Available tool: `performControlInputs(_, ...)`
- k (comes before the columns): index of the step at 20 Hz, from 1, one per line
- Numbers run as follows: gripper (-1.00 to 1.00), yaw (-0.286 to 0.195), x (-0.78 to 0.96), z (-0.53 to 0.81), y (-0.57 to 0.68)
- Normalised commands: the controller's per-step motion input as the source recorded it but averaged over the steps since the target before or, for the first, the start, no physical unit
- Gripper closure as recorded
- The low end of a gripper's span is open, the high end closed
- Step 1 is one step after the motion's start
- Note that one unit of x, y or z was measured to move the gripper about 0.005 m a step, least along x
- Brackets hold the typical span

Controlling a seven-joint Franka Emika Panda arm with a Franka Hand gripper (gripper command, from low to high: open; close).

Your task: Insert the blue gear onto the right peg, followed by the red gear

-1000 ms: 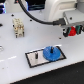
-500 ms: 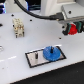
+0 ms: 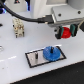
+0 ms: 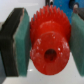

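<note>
The blue gear (image 3: 51, 53) lies flat on the right half of the grey black-rimmed plate (image 3: 33, 60), covering the spot of the right peg, whose dark tip shows in the gear's hub. A thin pin (image 3: 35, 53) rises from the plate's left half. My gripper (image 3: 65, 33) hangs above and to the exterior view's right of the plate, shut on the red gear (image 3: 65, 33). In the wrist view the red gear (image 4: 48, 42) fills the middle, squeezed between two green pads (image 4: 20, 42), its hub hole facing the camera.
A white-and-tan block-like object (image 3: 18, 28) stands at the back on the exterior view's left. A black cable (image 3: 27, 18) loops above it toward the arm. The white table (image 3: 15, 67) ends at a front edge below the plate.
My gripper, still holding the red gear, has shifted a little lower and toward the exterior view's left, closer to the plate. The blue gear has stayed in place.
</note>
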Motion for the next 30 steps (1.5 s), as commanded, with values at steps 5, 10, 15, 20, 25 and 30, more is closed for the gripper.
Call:
performControlInputs(5,1.00,0.000,0.51,0.04,-0.27)
performControlInputs(10,1.00,0.000,0.41,-0.01,-0.21)
performControlInputs(15,1.00,0.000,0.30,-0.07,-0.14)
performControlInputs(20,1.00,0.000,0.09,-0.11,-0.10)
performControlInputs(25,1.00,0.000,0.11,-0.16,-0.10)
performControlInputs(30,1.00,0.000,0.16,-0.03,-0.05)
